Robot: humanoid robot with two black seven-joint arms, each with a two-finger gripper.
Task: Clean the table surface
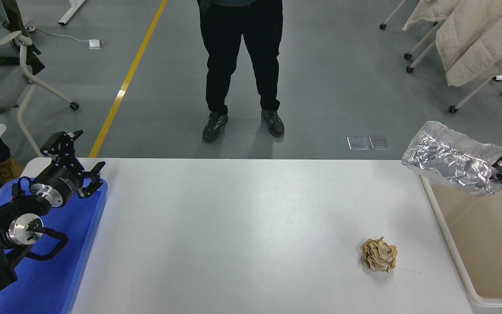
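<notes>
The right pincer point(500, 171) is closed on a sheet of foil point(456, 163) above the bin point(447, 244). A paper ball point(378, 254) lies on the white surface point(233, 235). The left pincer point(74, 163) stands open over the blue tray point(81, 261).

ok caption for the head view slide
Right gripper holds crumpled foil above the bin; a paper ball remains on the table surface.

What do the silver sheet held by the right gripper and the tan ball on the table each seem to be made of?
The silver sheet looks like aluminium foil: shiny, mirror-like, sharply creased. The right gripper holds its edge above the bin. The tan ball looks like crumpled brown paper: matte, with soft folds.
</notes>
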